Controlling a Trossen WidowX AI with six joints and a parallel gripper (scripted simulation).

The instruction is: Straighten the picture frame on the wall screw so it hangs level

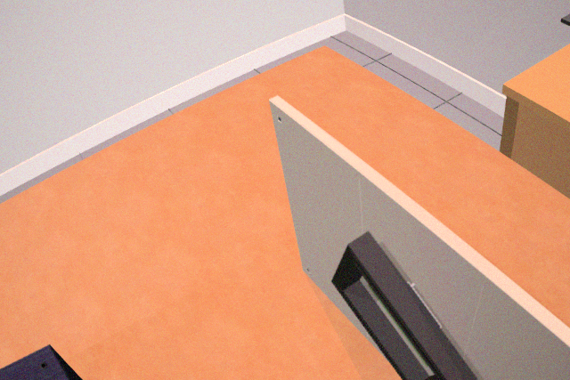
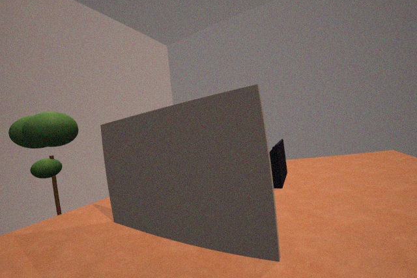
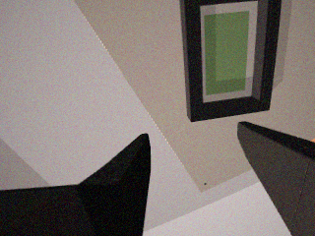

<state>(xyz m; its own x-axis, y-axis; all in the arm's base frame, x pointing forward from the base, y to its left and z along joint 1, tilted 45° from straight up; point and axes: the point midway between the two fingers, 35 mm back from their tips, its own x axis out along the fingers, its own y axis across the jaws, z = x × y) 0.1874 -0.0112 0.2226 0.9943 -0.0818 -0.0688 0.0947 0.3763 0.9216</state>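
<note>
The picture frame [image 1: 398, 286] [image 3: 226, 110], dark with a green picture, hangs on the front of the grey upright board [image 1: 321, 191] [image 2: 188, 174] [image 3: 148, 64]. In the top view its upper edge runs more steeply than the board's top edge, so it looks tilted, its far left end higher. Its near end is cut off there. The screw and the notched strip are hidden. My gripper [image 3: 193, 135] is open and empty in the wrist view; its fingertips show below the frame's lower edge in that picture. Whether the right one touches it I cannot tell. Neither the top nor the exterior view shows the gripper.
A dark block [image 1: 36, 364] [image 2: 279, 167] stands on the orange surface [image 1: 183, 229] [image 2: 336, 217] on the board's front side. A wooden cabinet [image 1: 543, 136] is at the right of the top view. A plant [image 2: 50, 130] stands behind the board.
</note>
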